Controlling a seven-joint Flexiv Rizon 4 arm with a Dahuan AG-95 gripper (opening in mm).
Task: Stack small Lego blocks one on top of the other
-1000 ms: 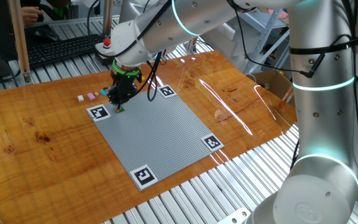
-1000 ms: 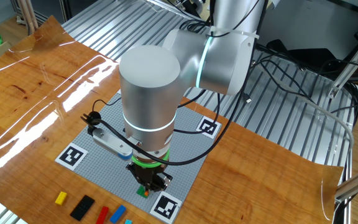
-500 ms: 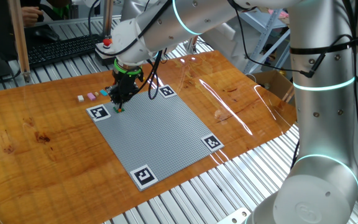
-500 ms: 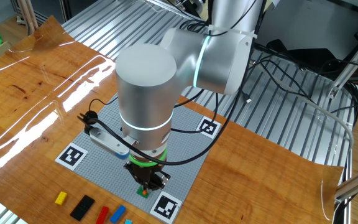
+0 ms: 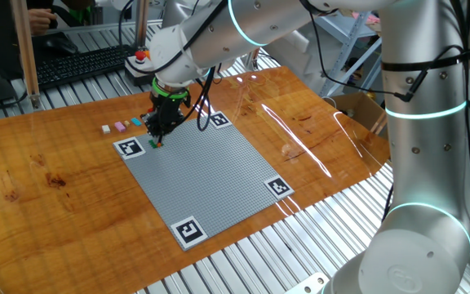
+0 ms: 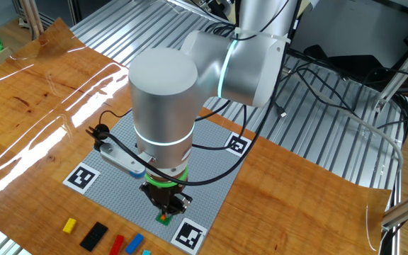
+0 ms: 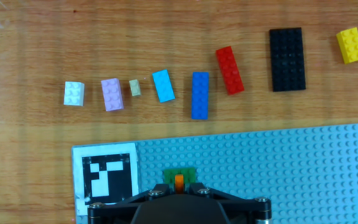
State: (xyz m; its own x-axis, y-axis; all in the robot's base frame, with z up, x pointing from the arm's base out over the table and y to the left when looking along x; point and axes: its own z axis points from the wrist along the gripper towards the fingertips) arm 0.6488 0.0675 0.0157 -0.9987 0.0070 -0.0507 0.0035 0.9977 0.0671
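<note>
- One orange brick [image 7: 179, 181] sits clamped in the gripper [image 7: 179, 186], over a green brick [image 7: 179, 173] on the baseplate [image 7: 291, 168].
- Advise: press straight down, studs aligned, then release.

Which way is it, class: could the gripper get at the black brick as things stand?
Probably yes, once freed. The black brick lies flat on bare wood, with gaps to the red brick and yellow brick, nothing over it. But the gripper is shut on an orange brick over a green brick.
</note>
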